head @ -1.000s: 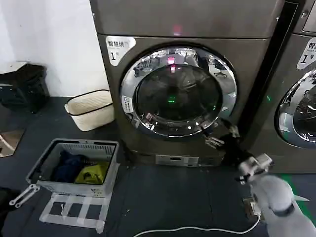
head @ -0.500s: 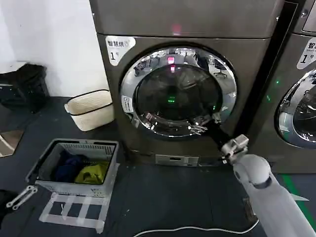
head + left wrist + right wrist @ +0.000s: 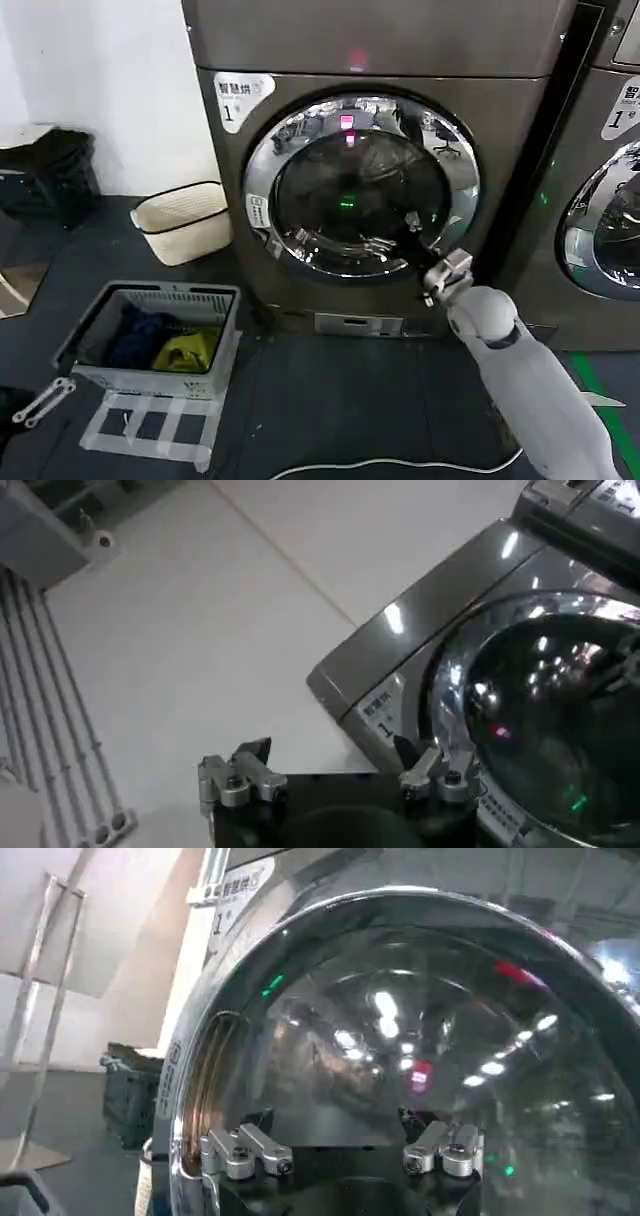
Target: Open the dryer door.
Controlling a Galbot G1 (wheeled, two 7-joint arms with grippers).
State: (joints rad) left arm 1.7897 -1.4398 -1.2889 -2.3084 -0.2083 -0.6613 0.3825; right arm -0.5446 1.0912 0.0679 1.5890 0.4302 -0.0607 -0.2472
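Head view shows the right gripper (image 3: 425, 262) has climbed from the floor at the right to the lower right rim of the dryer door (image 3: 360, 185) — still shut, front and centre — its fingers spread wide, so the approach looks nearly done — no grasp yet.

A white label (image 3: 241, 97) on the dryer's front panel bears Chinese characters and "1"; the neighbouring machine's label (image 3: 622, 106) likewise.

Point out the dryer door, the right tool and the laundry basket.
dryer door (image 3: 300, 130): head view, upper left of the chrome ring.
right tool (image 3: 432, 268): head view, between its fingertips at the door's lower right rim.
laundry basket (image 3: 165, 293): head view, the far rim.
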